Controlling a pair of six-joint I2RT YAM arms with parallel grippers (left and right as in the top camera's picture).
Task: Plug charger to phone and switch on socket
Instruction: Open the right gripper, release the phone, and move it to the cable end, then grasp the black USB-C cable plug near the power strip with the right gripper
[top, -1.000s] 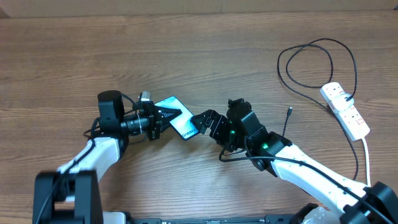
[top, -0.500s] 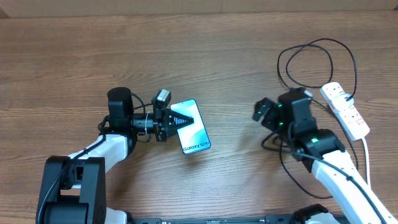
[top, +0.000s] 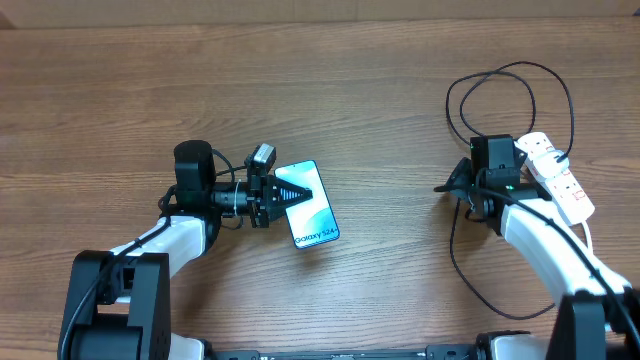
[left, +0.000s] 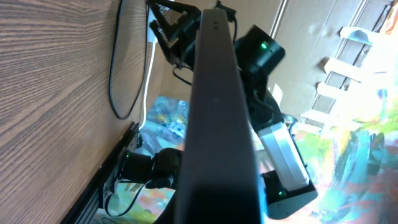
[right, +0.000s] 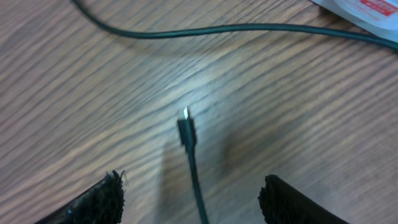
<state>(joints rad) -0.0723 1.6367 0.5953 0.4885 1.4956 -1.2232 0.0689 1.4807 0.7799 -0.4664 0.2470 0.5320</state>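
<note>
Wrist-only detail: charger tip between wide right tool; left tool tight on phone.

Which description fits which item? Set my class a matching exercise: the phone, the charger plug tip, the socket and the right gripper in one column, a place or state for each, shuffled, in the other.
Column one
1. phone
2. charger plug tip
3. socket
4. right gripper

Column two
A. white, near the right edge of the table
B. open, one finger on either side of the plug
C. clamped in the left gripper
D. lying loose on the table

Pairs: 1-C, 2-D, 3-A, 4-B
</note>
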